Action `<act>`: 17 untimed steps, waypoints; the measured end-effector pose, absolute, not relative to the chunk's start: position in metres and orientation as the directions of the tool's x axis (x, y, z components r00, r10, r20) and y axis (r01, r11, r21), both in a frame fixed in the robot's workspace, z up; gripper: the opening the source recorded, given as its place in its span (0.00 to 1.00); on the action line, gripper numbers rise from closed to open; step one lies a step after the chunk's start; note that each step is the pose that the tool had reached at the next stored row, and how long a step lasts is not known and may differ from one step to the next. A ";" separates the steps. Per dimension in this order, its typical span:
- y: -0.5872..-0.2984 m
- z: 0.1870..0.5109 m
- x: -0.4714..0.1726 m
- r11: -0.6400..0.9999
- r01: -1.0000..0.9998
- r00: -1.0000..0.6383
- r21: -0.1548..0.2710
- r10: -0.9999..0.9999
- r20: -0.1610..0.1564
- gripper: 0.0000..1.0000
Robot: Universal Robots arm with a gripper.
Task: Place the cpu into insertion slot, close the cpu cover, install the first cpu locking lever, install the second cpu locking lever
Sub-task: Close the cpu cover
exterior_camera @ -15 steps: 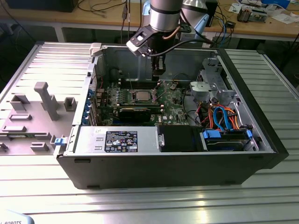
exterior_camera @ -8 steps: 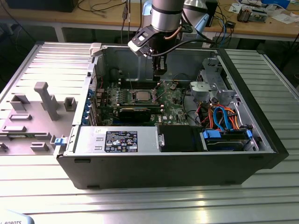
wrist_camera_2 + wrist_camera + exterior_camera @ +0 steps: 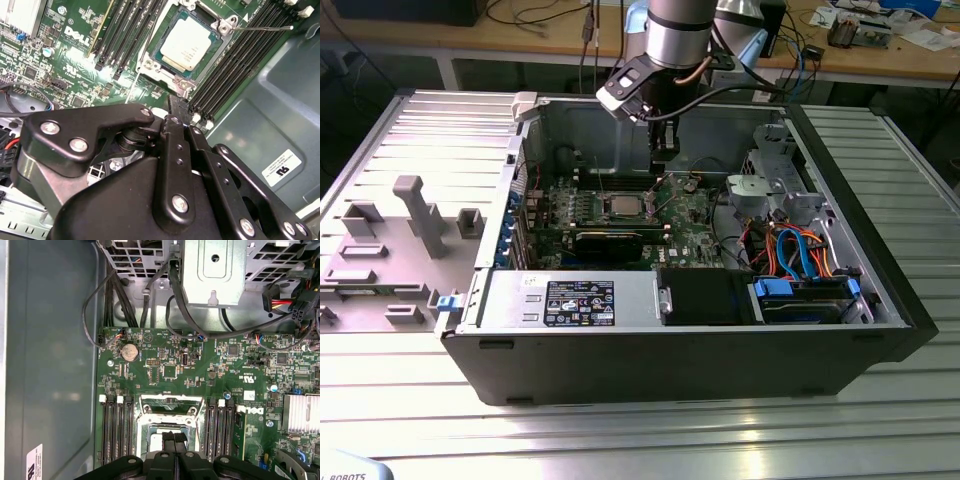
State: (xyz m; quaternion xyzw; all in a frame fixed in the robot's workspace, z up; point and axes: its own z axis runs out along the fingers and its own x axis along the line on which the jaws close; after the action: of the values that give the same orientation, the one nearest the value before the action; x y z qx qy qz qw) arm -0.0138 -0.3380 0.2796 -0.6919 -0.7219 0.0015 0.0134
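The cpu (image 3: 189, 44), a flat silver-grey square, lies seated in the insertion slot (image 3: 143, 414) on the green motherboard (image 3: 170, 372). The cpu cover (image 3: 150, 59), a thin silver frame, stands open beside the chip. One thin locking lever (image 3: 260, 28) sticks out from the slot's corner, and another thin wire lever (image 3: 131, 92) runs beside the opposite side. In the exterior view the cpu (image 3: 623, 205) sits mid-board, and my gripper (image 3: 663, 165) hangs just above and towards the exterior view's right of it. My gripper (image 3: 174, 436) is shut, with nothing between its fingers (image 3: 176, 107).
The open computer case (image 3: 880, 290) walls in the board. Black memory slots (image 3: 115, 432) flank the socket on both sides. A drive cage (image 3: 770, 185) with orange and blue cables, a black graphics card (image 3: 610, 243) and the power supply (image 3: 580, 300) crowd the board.
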 end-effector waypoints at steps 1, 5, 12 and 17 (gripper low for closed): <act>-0.338 0.280 -0.013 0.043 0.999 -0.042 -0.021 0.999 0.017 0.11; -0.338 0.280 -0.012 0.043 0.999 -0.042 -0.021 0.999 0.017 0.11; -0.338 0.280 -0.010 0.043 0.999 -0.042 -0.021 0.999 0.017 0.11; -0.338 0.280 -0.008 0.043 0.999 -0.042 -0.021 0.999 0.017 0.11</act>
State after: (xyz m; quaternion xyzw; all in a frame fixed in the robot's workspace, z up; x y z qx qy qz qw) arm -0.0079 -0.3380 0.2796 -0.6919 -0.7219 0.0015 0.0133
